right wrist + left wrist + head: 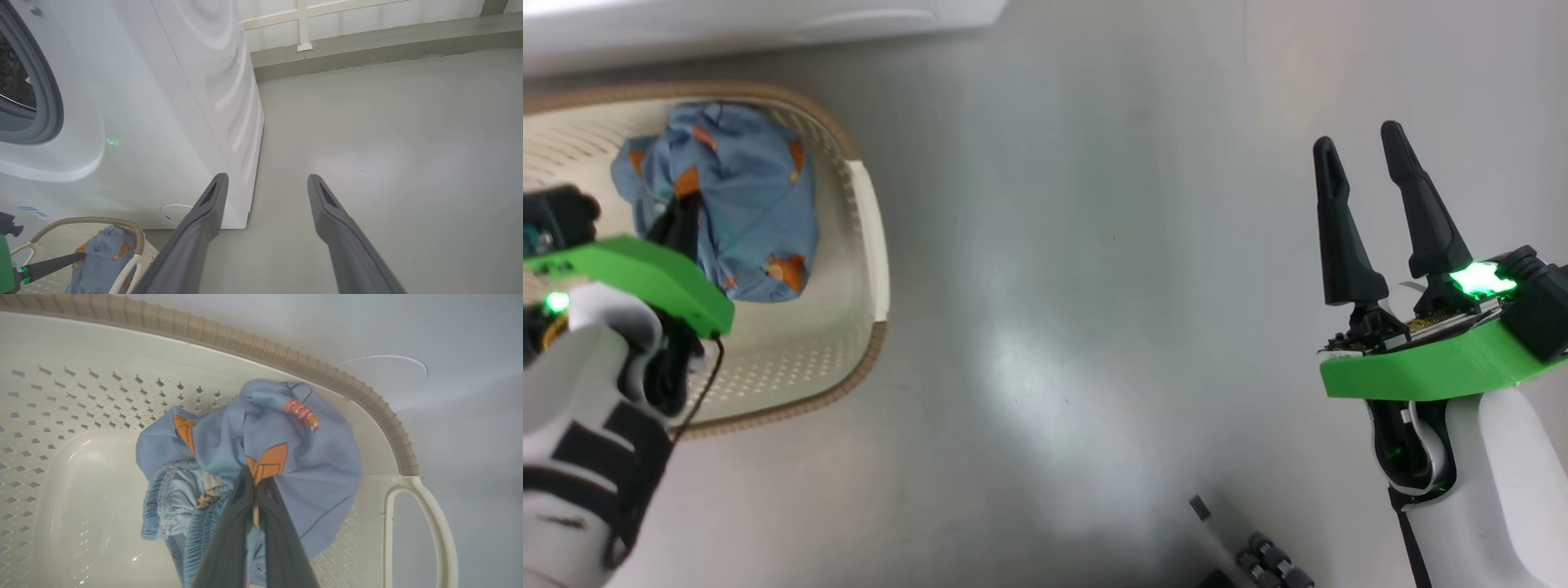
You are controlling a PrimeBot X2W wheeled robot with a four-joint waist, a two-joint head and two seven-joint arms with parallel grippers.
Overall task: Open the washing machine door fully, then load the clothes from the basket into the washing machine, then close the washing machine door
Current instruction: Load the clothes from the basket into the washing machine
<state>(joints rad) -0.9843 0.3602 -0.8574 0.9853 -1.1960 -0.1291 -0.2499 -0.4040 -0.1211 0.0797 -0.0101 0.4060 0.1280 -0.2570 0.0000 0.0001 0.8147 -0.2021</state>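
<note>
Underfoot, grey floor (pixel 1094 286) spreads across most of the head view, with a pale glare near its middle. At its far edge stands the washer (pixel 163 102), a white box. The right wrist view shows its front and one side, and its mouth is ringed by a grey gasket (pixel 51 94) with dark drum behind it.

Just before the washer's front, on the robot's left, sits the basket (pixel 870 237), cream and perforated with a brown ribbed rim (pixel 253 345). The clothes (pixel 743 204) lie in it, bunched at the end nearer the washer. They are light blue cloth with orange-brown prints, and a gathered, elastic-looking edge shows in the left wrist view (pixel 318 465).

The left gripper (pixel 253 475) reaches down into the basket. Its dark fingers are pressed together on a fold of the clothes, and an orange patch is pinched right at the tips. From the head its fingers (pixel 682 220) are mostly hidden behind the green wrist housing.

The right gripper (pixel 1360 139) hangs over bare floor, well apart from the basket, beside the washer's corner in its own view (pixel 267 179). Its fingers are spread with nothing between them.

Low on the washer's front, just behind the basket rim, is a round flap (pixel 175 212). A looped handle (pixel 425 531) curves off the basket's side.
</note>
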